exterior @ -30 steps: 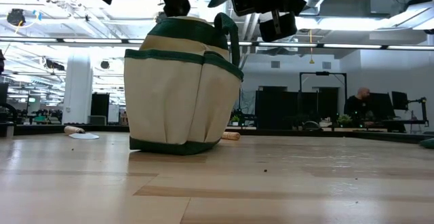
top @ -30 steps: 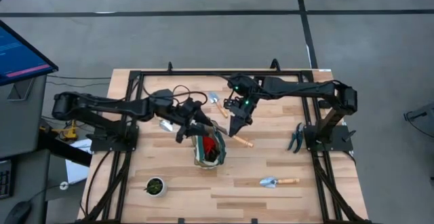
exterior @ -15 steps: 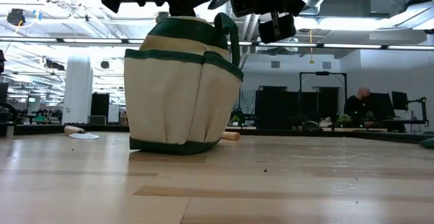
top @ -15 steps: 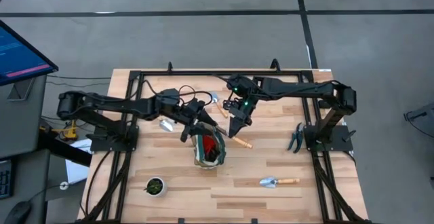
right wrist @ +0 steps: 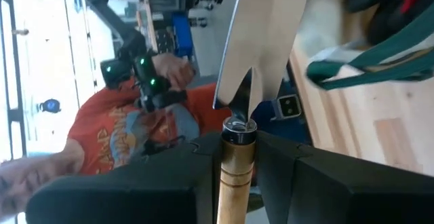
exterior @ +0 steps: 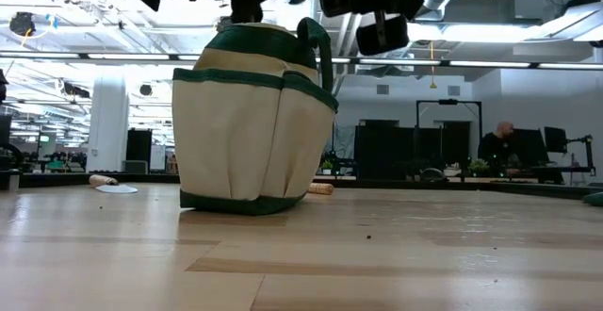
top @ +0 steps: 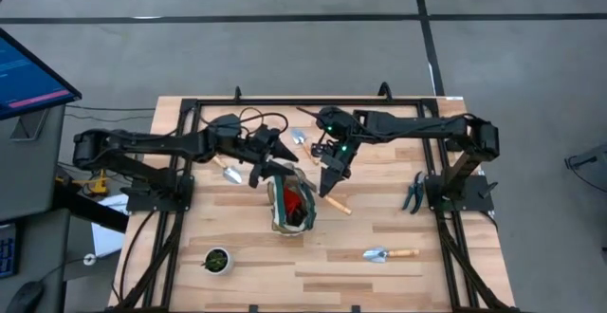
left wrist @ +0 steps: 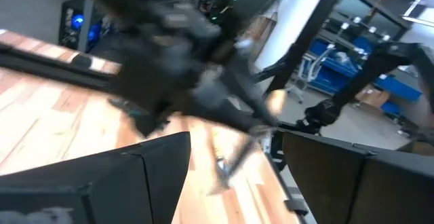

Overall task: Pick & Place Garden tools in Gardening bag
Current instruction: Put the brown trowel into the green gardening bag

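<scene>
The gardening bag [top: 287, 209] stands upright on its base at the table's middle. It is cream with green trim [exterior: 250, 122], and a red-and-black item [top: 297, 204] sits inside it. My right gripper [top: 331, 173] is just right of the bag's far rim, shut on a trowel [right wrist: 254, 54] with a silver blade and a wooden handle [top: 340, 204]. My left gripper [top: 264, 166] is at the bag's far left and is open and empty [left wrist: 230, 159]. My right gripper pinches the trowel's wooden handle [right wrist: 235, 157] between its two fingers, just behind the metal collar. The blade reaches past the fingers toward the bag's mouth. The handle's free end sticks out toward the near right. The trowel is lifted clear of the table.
A trowel [top: 230, 174] lies left of the bag and another [top: 300, 138] lies behind it. A third [top: 387, 253] lies at the near right. Dark pruners [top: 413, 193] lie by the right arm's base. A small round pot [top: 216, 260] stands at the near left.
My left gripper has drawn back from the bag's far-left rim toward the table's far edge. The bag has kept its place and shape. My right gripper has stayed beside the bag with the trowel.
</scene>
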Robot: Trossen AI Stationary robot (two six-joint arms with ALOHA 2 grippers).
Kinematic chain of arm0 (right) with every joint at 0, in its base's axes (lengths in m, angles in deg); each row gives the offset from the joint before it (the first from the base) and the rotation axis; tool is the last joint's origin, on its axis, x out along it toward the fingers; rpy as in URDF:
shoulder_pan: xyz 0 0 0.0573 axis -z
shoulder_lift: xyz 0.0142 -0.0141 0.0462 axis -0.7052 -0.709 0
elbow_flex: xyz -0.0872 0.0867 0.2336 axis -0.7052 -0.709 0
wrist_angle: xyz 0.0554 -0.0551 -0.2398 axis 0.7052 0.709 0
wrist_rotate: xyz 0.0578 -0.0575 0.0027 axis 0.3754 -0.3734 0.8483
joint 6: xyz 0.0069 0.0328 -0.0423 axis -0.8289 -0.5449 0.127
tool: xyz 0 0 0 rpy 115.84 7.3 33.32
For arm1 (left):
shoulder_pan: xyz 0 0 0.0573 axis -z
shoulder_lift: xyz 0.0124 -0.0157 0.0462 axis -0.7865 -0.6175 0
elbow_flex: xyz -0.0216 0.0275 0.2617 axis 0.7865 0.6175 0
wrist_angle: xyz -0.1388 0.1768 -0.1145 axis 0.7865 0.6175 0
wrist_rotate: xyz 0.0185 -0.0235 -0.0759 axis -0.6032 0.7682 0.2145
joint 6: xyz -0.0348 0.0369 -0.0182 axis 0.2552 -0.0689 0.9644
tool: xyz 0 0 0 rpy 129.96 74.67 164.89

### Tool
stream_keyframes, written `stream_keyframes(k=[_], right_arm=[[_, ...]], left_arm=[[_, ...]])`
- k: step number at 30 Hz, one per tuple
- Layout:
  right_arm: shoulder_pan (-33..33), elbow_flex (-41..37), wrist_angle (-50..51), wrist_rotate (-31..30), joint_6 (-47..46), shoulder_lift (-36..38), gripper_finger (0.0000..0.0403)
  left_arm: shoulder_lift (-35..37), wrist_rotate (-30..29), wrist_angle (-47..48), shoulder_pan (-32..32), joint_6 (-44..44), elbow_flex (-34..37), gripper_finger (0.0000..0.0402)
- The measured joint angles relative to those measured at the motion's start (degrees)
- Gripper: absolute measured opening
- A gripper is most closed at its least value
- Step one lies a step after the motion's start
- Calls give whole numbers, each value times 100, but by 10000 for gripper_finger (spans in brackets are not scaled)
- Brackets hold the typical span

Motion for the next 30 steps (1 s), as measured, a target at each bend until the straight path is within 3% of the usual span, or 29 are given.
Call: stream_keyframes(k=[13, 30], right_arm=[[-53, 0, -140, 54, -20, 0, 52], [-28, 0, -295, 59, 72, 0, 52]], left_arm=[[-702, 242, 40, 43, 279, 1, 227], [-646, 295, -501, 299, 455, 1, 227]])
